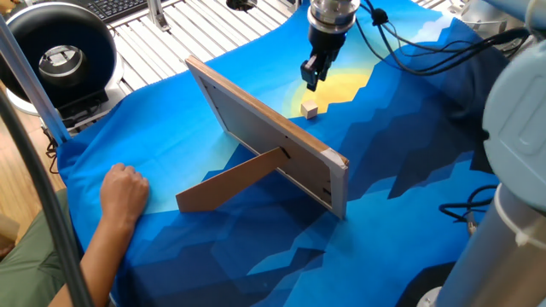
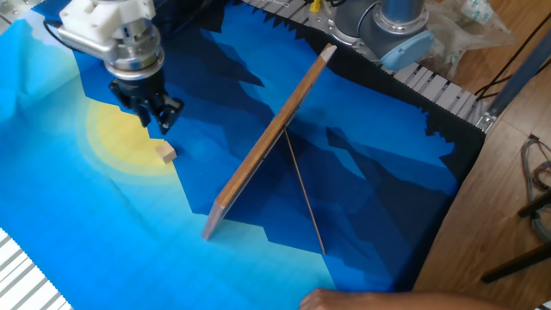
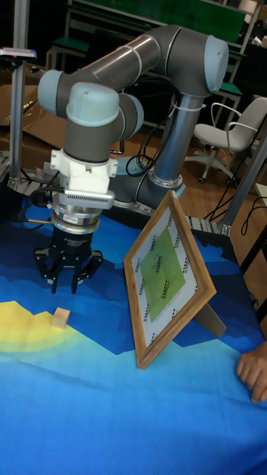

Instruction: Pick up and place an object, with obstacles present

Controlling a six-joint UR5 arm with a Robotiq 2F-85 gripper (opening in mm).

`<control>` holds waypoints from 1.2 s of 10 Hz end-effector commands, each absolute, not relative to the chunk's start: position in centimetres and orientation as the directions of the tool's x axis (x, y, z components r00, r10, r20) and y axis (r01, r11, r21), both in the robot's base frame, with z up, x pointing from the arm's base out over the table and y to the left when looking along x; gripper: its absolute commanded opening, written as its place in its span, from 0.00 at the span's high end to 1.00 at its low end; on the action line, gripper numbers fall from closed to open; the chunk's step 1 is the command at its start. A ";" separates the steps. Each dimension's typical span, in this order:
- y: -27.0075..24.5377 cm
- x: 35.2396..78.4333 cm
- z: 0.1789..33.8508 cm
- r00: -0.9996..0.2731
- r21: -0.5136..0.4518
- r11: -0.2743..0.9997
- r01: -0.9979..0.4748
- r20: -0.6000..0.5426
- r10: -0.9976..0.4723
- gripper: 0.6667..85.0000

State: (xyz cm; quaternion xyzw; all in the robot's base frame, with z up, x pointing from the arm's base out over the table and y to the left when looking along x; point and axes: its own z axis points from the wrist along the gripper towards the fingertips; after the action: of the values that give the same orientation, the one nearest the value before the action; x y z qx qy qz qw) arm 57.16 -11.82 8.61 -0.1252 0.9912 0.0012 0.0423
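The gripper (image 3: pixel 71 280) is hanging above the blue cloth (image 1: pixel 409 222) in the upper middle of one fixed view, with its 2 fingers (image 2: pixel 165 116) spread a little apart and gripping nothing. The small wooden cube (image 1: pixel 310 109) is lying on the yellow sun patch (image 2: pixel 120 138) of the cloth, just below the fingertips in the frame and not touching them; in the tall fixed view it is sitting at lower left (image 3: pixel 60 319), under and slightly left of the gripper. The picture frame (image 1: pixel 264 136) is standing tilted across the centre of one fixed view, leaning back on its brown cardboard prop (image 1: pixel 230 183), which is reaching toward the lower left. In the tall fixed view the frame is showing a light wood border and a green square print (image 3: pixel 167 274) on a pale face, right of the gripper and apart from it. The cube is lying on the far side of the frame in one fixed view, near it but separate. A person's fist (image 1: pixel 124 194) is resting on the cloth at lower left, near the end of the prop. A black round lamp-like device (image 1: pixel 55 55) is sitting at upper left, off the cloth
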 end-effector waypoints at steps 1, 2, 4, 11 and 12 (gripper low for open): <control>-12.6 57.6 7.8 -0.965 -0.005 0.969 -0.246 -0.096 -0.246 0.46; -12.6 58.1 7.8 -0.976 -0.002 0.982 -0.187 -0.114 -0.186 0.45; -12.2 58.1 7.8 -0.991 0.029 0.997 -0.066 -0.117 -0.062 0.46; -10.7 59.9 5.2 -0.985 0.104 0.994 0.020 -0.171 0.038 0.43; -10.7 59.7 4.6 -0.985 0.103 0.994 0.022 -0.171 0.039 0.43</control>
State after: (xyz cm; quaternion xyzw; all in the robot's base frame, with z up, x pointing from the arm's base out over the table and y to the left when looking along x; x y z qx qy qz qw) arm 59.55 -10.89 5.51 0.0040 0.9959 0.0418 0.0806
